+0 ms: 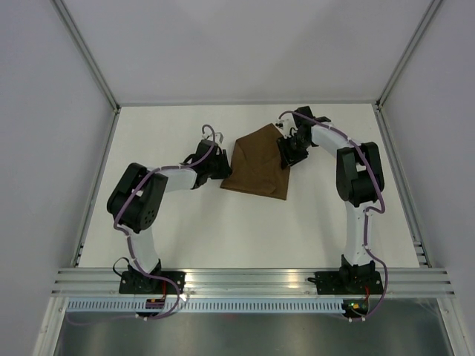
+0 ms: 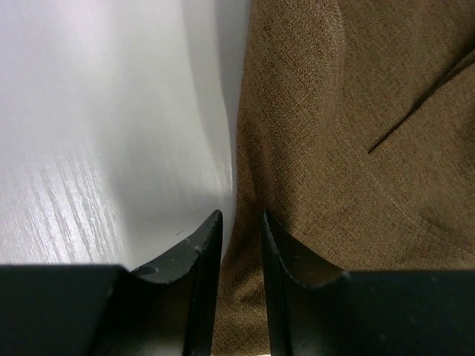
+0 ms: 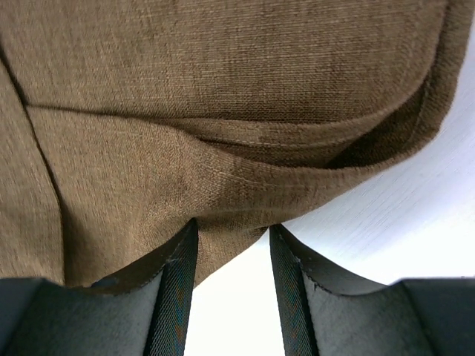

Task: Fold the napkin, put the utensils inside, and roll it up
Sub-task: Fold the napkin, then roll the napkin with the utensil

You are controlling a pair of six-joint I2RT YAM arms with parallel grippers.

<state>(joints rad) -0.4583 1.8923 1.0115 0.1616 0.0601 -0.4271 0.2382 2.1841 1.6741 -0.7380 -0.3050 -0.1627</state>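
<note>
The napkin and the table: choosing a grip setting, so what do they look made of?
The napkin looks like coarse woven cloth, linen or cotton, matte brown; its threads show in both wrist views. The table seems a white laminate with faint wood-grain streaks and a soft sheen.
</note>
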